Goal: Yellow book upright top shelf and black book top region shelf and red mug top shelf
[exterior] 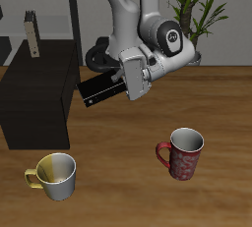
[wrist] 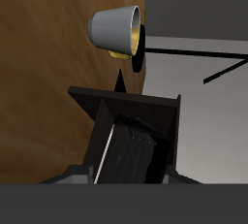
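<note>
Pincer [exterior: 98,79] clamped on black book [exterior: 102,89], carried beside shelf [exterior: 39,98]. Risk: book clips shelf edge, twists loose, drops on table [exterior: 128,172].

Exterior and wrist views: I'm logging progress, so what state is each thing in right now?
yellow book: upright on the shelf top.
black book: held in the air beside the shelf.
red mug: upright on the table.
yellow mug: upright on the table.
gripper: shut on the black book.

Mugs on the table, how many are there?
2. The red mug stands on the wooden table away from the shelf; the yellow mug stands near the front edge, before the shelf.
</note>
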